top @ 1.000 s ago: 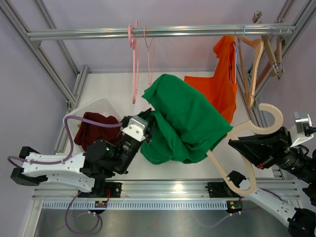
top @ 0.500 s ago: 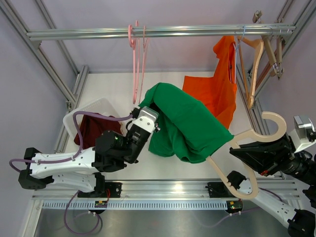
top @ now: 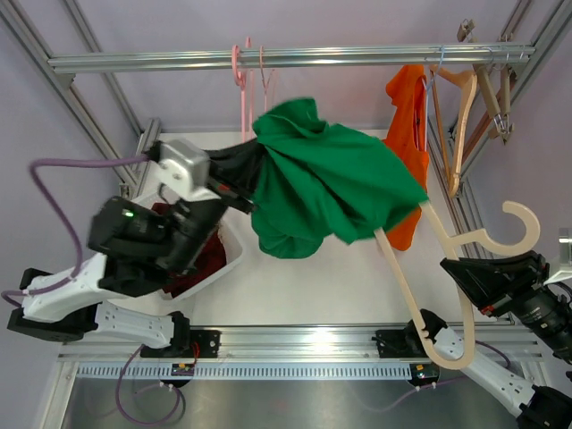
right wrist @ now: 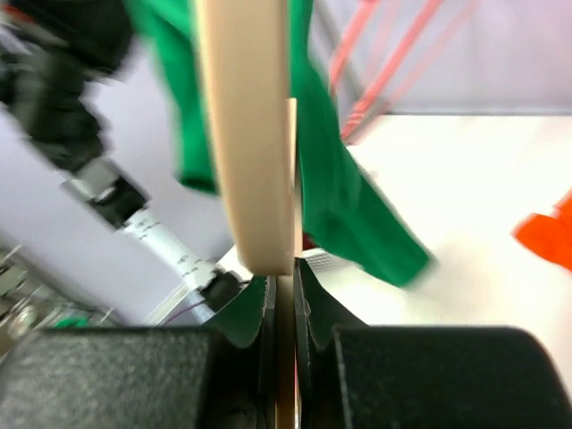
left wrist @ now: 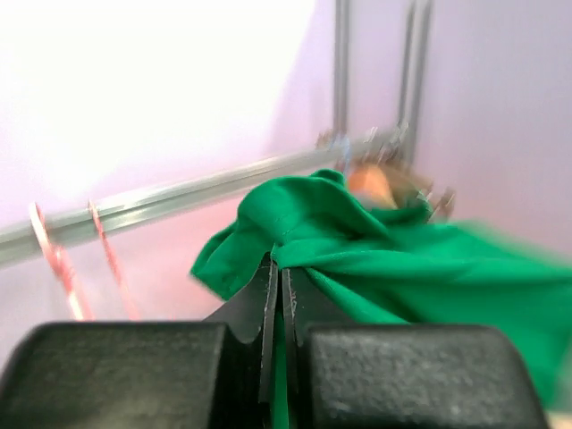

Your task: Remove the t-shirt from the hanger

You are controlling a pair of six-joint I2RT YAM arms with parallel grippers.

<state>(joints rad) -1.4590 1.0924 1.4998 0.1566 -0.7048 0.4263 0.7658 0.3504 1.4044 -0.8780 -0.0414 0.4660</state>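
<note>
Although the left pincer (left wrist: 277, 268) is clamped on the bunched green t-shirt (top: 331, 188), held high over the white table (top: 304, 286), its far edge drapes the curved wooden hanger (top: 404, 288) pinched in the right pincer (right wrist: 284, 277), so removal looks unfinished.

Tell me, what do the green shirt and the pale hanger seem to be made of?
The green t-shirt looks like soft knit cloth, probably cotton, with a matte surface: it bunches and drapes in loose folds. The hanger looks like pale wood with a smooth finish, thick and rigid, though moulded plastic cannot be ruled out.
</note>
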